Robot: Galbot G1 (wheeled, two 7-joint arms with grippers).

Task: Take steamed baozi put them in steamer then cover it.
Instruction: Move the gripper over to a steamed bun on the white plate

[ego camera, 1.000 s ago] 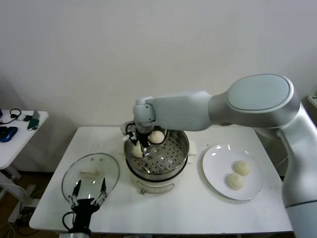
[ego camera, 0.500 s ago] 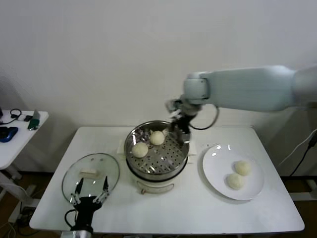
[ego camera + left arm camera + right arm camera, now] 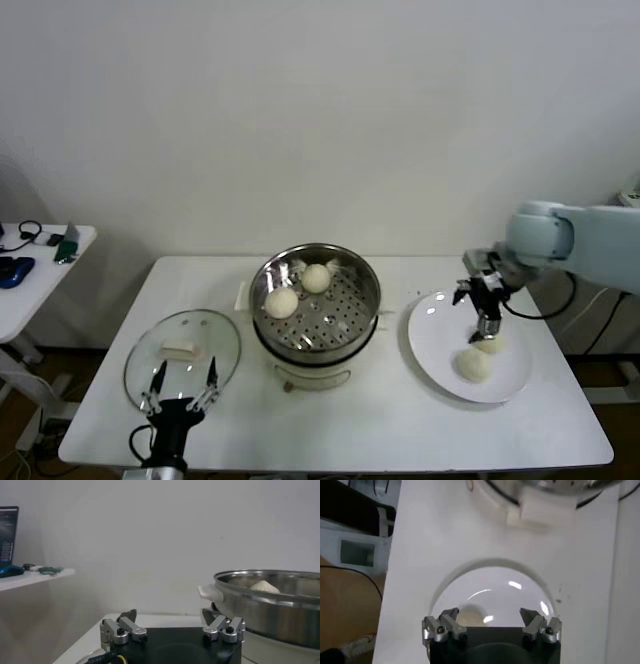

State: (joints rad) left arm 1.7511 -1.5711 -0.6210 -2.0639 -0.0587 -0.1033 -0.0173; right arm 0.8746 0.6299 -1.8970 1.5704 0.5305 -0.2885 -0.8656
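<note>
Baozi (image 3: pixel 281 301) number two in my steamer (image 3: pixel 316 300), lying on its perforated tray toward my left side; two more (image 3: pixel 474 365) lie on the plate (image 3: pixel 432 340) at my right. My right gripper (image 3: pixel 485 326) hangs over that plate, well above the buns, jaws apart and empty. My left gripper (image 3: pixel 180 390) waits at the table's near edge beside the cover (image 3: pixel 183 350), jaws spread.

Head high, frontal; wrists close; all share steamer (image 3: pixel 316 300).
</note>
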